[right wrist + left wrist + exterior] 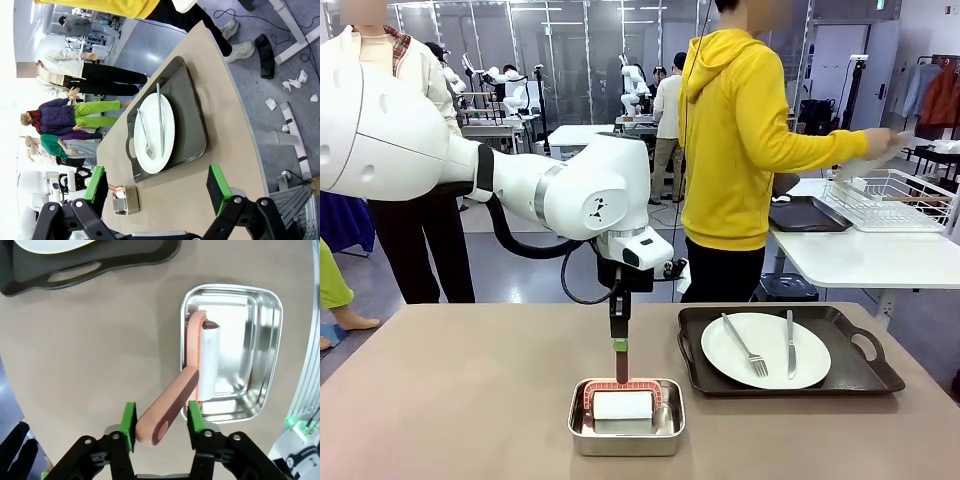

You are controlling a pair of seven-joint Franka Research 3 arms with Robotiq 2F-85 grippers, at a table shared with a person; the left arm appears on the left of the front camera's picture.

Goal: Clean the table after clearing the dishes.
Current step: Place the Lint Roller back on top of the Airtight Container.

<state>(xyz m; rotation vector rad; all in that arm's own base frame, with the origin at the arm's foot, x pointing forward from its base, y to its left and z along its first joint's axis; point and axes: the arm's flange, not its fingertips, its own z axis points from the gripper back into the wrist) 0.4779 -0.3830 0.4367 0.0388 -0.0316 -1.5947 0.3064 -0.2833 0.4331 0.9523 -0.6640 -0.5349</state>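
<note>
The left gripper [620, 345] is pointing straight down over a steel pan [625, 441] that is sitting close to the near edge of the table [440, 400], about midway along it. A lint roller [623, 404] is lying in the pan, its white roll resting on the pan floor and its salmon-pink handle rising out over the rim. In the left wrist view the jaws are standing spread, with the green pads [129, 425] flanking the tip of the handle. A thin gap is showing on at least one side, so the handle is sitting between them rather than being pinched.

The right gripper [156, 182] is hovering off the table's right end with its jaws gaping wide and nothing between them.

A dark handled tray [855, 372] is lying along the far edge, toward the right end. It is carrying a round white plate [812, 355] with a fork [745, 347] and a knife [790, 343] lying apart on it.

Beyond the far edge, a person [740, 130] in a yellow hoodie is turning toward a white side table [850, 255] and reaching a hand [885, 140] over a wire rack [890, 200].
</note>
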